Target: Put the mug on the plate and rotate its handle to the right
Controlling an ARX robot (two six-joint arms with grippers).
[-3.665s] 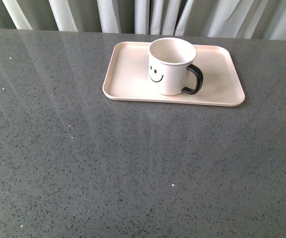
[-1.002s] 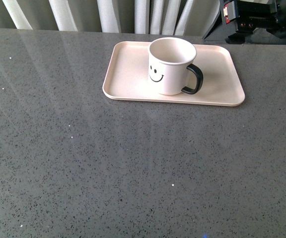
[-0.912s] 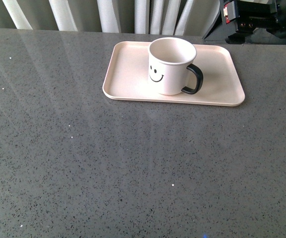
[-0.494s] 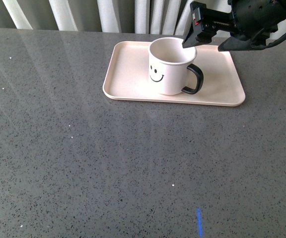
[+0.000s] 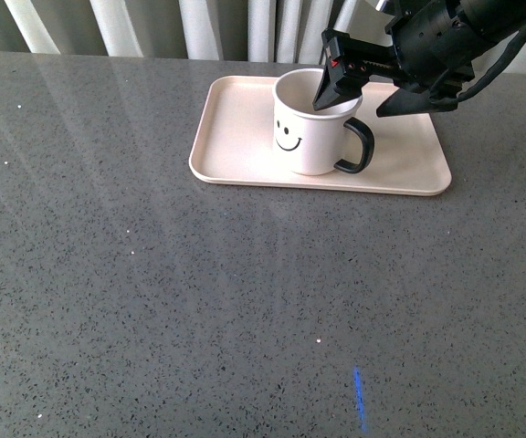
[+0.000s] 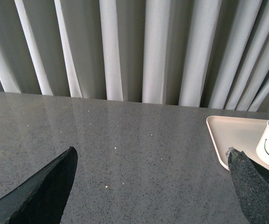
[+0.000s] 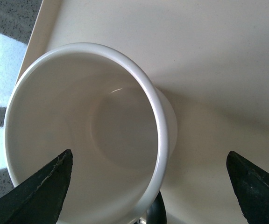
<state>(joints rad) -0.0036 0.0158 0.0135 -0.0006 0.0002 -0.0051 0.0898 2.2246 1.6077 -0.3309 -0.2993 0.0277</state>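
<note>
One mug (image 5: 313,123) stands upright near the middle of the plate (image 5: 236,137). Its handle (image 5: 359,146) points toward the plate's right end, swung slightly to the near edge. Any turn left to make looks small, so the best move is probably to lower the right claw (image 5: 354,107) straight down, pinch the wall gently, and twist about the mug's own centre without dragging it. That claw hangs spread wide above the mug, one finger over the hollow and the other outside the rim on the handle side. The left claw (image 6: 151,153), also spread, hangs well beyond the plate's left end.
</note>
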